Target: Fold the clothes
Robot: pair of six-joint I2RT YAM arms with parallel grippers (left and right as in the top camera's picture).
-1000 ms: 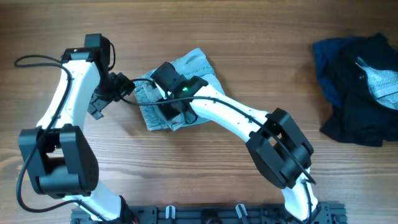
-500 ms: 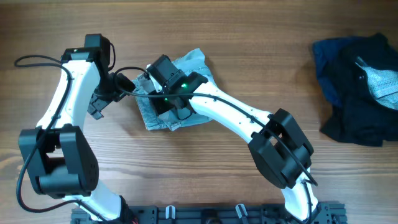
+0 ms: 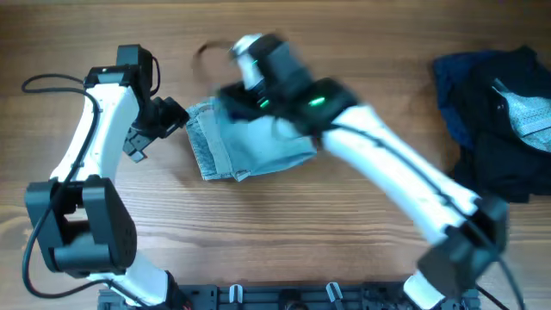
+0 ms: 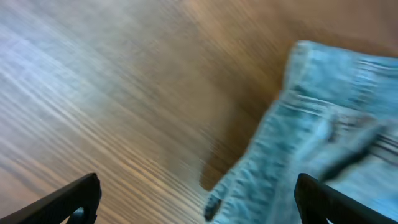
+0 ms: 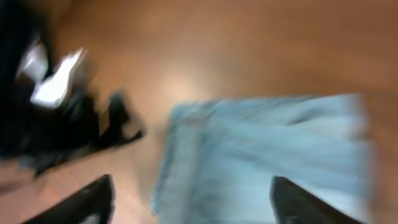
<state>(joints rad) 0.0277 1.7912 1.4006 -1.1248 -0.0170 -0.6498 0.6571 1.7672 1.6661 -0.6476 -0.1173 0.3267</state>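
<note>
The clothes in play are pale denim shorts (image 3: 254, 146), lying folded into a compact wad on the wooden table. My left gripper (image 3: 159, 129) stands open just left of their edge. In the left wrist view the shorts (image 4: 323, 137) lie ahead and to the right of the open left gripper (image 4: 199, 208), with nothing held. My right gripper (image 3: 232, 93) is blurred by motion and lifted above the shorts' upper edge. The right wrist view shows the shorts (image 5: 267, 155) below the open right gripper (image 5: 196, 205), whose fingers (image 5: 93, 199) hold nothing.
A heap of dark navy and pale blue-grey garments (image 3: 495, 120) lies at the table's right edge. The left arm (image 5: 56, 93) shows blurred at the left of the right wrist view. A black rail (image 3: 284, 297) runs along the front edge.
My right gripper has opened, let go of the shorts and swung up and away to the right. The shorts stay folded. The left arm has hardly moved.
</note>
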